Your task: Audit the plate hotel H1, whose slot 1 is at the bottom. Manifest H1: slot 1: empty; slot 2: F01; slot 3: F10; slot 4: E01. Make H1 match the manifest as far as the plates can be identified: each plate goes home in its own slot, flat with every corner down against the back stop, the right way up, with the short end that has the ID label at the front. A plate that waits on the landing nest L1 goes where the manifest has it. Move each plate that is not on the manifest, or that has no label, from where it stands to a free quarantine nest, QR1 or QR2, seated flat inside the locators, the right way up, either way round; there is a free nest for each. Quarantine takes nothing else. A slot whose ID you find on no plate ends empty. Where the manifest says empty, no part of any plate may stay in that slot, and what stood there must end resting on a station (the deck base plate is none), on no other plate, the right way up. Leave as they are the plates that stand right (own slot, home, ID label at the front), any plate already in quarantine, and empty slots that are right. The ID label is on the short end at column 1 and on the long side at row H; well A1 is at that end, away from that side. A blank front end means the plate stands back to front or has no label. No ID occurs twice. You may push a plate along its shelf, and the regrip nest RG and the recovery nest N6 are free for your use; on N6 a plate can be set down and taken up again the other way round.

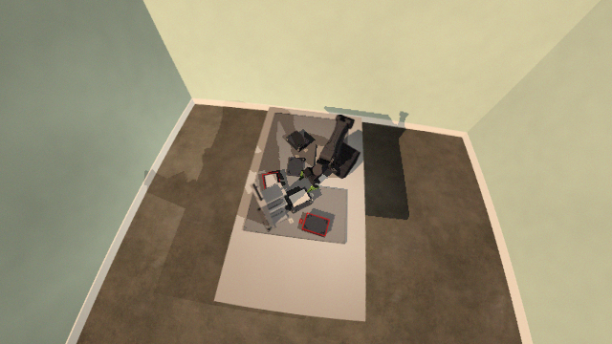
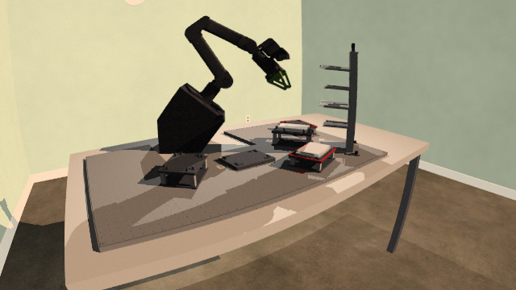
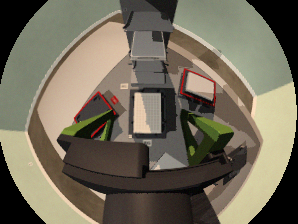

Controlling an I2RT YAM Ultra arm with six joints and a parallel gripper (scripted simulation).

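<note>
The plate hotel H1 (image 2: pixel 350 101) stands at the deck's right end, with four shelves facing left. Light, thin shapes lie on its top shelf (image 2: pixel 334 68) and on the second shelf from the bottom (image 2: pixel 334 105); no labels are readable. A white plate (image 2: pixel 293 128) sits on a dark nest and shows in the wrist view (image 3: pixel 148 111) straight below my gripper. Another white plate (image 2: pixel 314 150) sits in a red-framed nest near the hotel. My gripper (image 2: pixel 280 80) is open and empty, high above the deck, and shows in the wrist view (image 3: pixel 145 136).
A second red-framed nest (image 1: pixel 316 223) is empty and shows in the wrist view (image 3: pixel 96 110). A flat dark nest (image 2: pixel 245 158) and a raised dark nest (image 2: pixel 183 169) stand on the deck's left half. The arm's black base (image 2: pixel 189 118) is behind them.
</note>
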